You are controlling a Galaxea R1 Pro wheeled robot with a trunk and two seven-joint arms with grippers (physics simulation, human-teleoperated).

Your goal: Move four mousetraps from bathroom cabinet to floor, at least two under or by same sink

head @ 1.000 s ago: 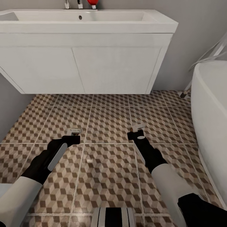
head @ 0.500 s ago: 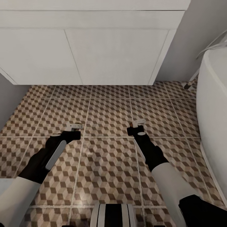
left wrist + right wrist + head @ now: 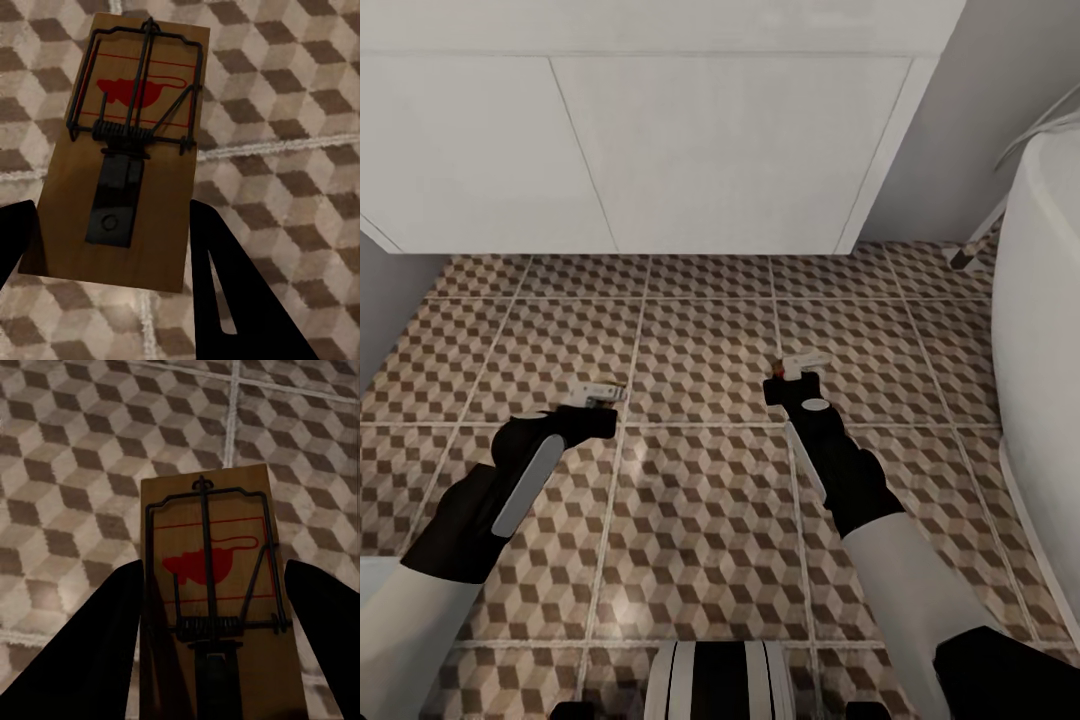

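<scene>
Each gripper holds a mousetrap above the cube-patterned bathroom floor (image 3: pixel 700 350). My left gripper (image 3: pixel 596 397) is shut on a tan wooden mousetrap (image 3: pixel 131 150) with dark wire and a red mark. My right gripper (image 3: pixel 796 370) is shut on a second mousetrap (image 3: pixel 214 585). Ahead hangs the white vanity (image 3: pixel 660 140) that carries the sink; the basin itself is out of view. The cabinet is out of view.
The white bathtub (image 3: pixel 1050 330) curves along the right side. A grey wall (image 3: pixel 390 290) closes in at the left, below the vanity's corner. The robot's base (image 3: pixel 720 685) shows at the bottom edge. Open tiled floor lies between the grippers and the vanity.
The head camera has tilted down and moved closer, so the sink basin and tap have left the picture. Both grippers sit a little farther forward, each still holding its mousetrap.
</scene>
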